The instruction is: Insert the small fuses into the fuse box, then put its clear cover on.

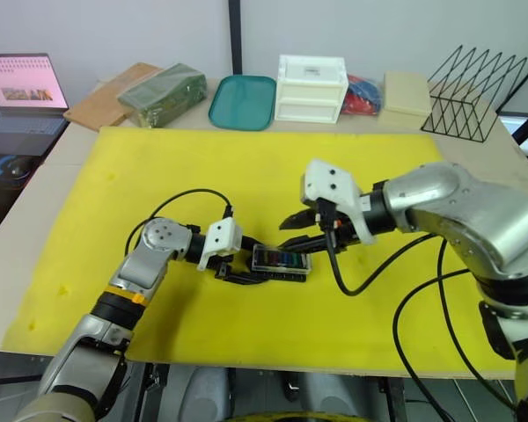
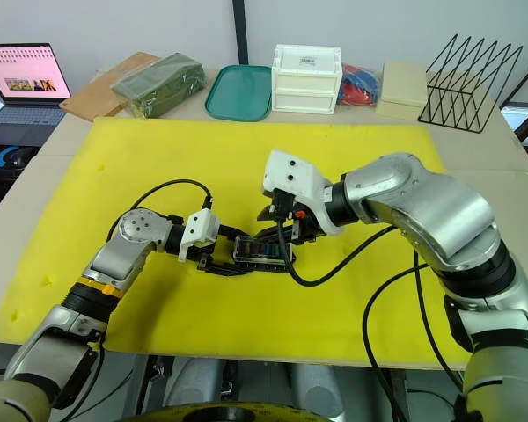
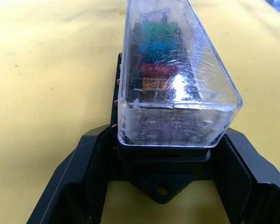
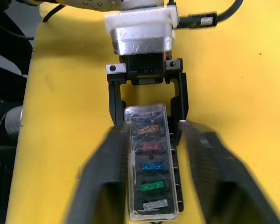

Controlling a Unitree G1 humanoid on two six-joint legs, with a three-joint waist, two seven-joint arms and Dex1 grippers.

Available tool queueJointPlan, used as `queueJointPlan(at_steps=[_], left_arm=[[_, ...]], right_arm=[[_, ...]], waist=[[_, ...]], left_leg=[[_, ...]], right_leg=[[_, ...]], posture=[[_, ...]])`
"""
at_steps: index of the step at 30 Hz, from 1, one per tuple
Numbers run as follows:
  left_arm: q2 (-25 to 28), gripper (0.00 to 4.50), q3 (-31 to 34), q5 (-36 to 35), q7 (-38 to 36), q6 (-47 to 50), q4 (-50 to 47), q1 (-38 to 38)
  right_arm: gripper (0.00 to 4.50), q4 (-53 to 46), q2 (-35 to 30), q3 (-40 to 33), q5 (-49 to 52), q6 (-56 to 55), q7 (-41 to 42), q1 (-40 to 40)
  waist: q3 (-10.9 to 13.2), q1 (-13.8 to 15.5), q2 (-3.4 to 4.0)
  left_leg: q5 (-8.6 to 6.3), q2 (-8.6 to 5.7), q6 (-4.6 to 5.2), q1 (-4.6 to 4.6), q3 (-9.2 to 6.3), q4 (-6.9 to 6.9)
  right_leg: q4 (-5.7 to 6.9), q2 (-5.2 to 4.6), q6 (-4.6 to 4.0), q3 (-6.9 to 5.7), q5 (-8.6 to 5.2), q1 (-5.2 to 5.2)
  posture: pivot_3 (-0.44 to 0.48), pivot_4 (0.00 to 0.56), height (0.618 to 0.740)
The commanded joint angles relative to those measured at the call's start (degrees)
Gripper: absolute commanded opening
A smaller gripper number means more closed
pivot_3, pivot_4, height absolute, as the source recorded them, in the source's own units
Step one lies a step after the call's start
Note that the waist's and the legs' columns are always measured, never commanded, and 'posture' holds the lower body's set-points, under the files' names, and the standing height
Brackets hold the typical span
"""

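Both of my jaws matter for this step. My left gripper is clamped on the near end of the fuse box, one finger on each side wall of the black base, pinning it to the yellow mat. My right gripper is about half open and closing, its two fingers standing clear on either side of the clear cover and gripping nothing.

Largest first: the mat fills most of the table, and the box lies near its middle, between my two wrists. The clear cover already sits on top of the black base. Through it I can see the small fuses seated in a row: purple, yellow, red, blue, green and grey.

I judge the job to be at its last step, seating the cover fully. To do it well, I should keep my left hold firm so the base cannot slide or twist. The right fingers should come down flat and evenly on the cover's top, or squeeze its long sides squarely, so both ends go home together. Pushing on one end alone could tip the shell and pop it off. From the left wrist, the cover's lower edge looks level with the base, but I cannot tell whether it has clicked.
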Motion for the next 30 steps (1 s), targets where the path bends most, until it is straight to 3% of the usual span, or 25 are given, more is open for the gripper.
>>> queueJointPlan(at_steps=[1, 2, 12, 18, 22, 30], left_arm=[[0.0, 2.75, -0.3, 0.8, 0.2, -0.5, 0.2, -0.5], [0.1, 2.75, -0.3, 0.8, 0.1, -0.5, 0.2, -0.5], [0.6, 2.75, -0.3, 0.7, -0.4, 0.1, -0.6, 0.0], [0.6, 2.75, -0.4, 0.6, -0.6, 0.4, -0.7, 0.0], [0.7, 2.75, -0.5, 0.6, -0.6, 0.7, -1.1, 0.1], [0.6, 2.75, -0.3, 0.9, -0.3, 1.4, -1.2, 0.3]], right_arm=[[0.32, -0.8, 1.2, -2.5, -1.0, -8.2, -0.1, 4.1], [0.03, -0.6, 1.5, -2.6, -1.1, -9.2, -0.3, 4.9], [0.03, 1.8, 3.5, -2.3, -1.4, -13.1, -1.9, 7.5], [0.03, 9.0, 3.6, 6.1, -9.0, -17.2, -1.5, 11.5], [0.03, 16.1, 1.1, 17.8, -20.3, -20.9, -1.1, 14.3], [0.03, 13.1, 1.9, 13.5, -17.9, -18.7, -1.0, 13.0]], waist=[[0.0, 0.0, 0.01], [0.0, -0.1, 0.02], [0.0, -0.1, 0.02], [0.0, -0.1, 0.01], [-0.4, -0.4, -0.01], [-0.8, -0.4, -0.05]], left_leg=[[0.0, 0.0, 0.0, 0.01, 0.0, 0.0], [0.0, 0.0, 0.0, 0.02, 0.0, 0.0], [0.0, 0.01, 0.0, 0.05, -0.02, 0.02], [0.0, 0.0, 0.0, 0.05, -0.02, 0.02], [-0.01, 0.01, 0.02, 0.26, -0.01, 0.01], [-0.04, 0.04, 0.07, 0.99, 0.0, -0.19]], right_leg=[[0.01, 0.0, 0.0, -0.01, 0.0, 0.01], [0.02, 0.01, 0.0, -0.01, 0.0, 0.01], [0.03, 0.02, 0.0, -0.02, 0.0, 0.03], [0.02, 0.03, -0.01, -0.03, 0.0, 0.04], [0.03, 0.07, -0.02, -0.02, -0.01, 0.22], [-0.05, 0.11, -0.16, -0.04, -0.12, 0.82]], posture=[[0.0, 0.15, 0.74], [0.0, 0.15, 0.74], [0.0, 0.15, 0.74], [0.0, 0.15, 0.74], [0.0, 0.15, 0.74], [0.0, 0.15, 0.74]])
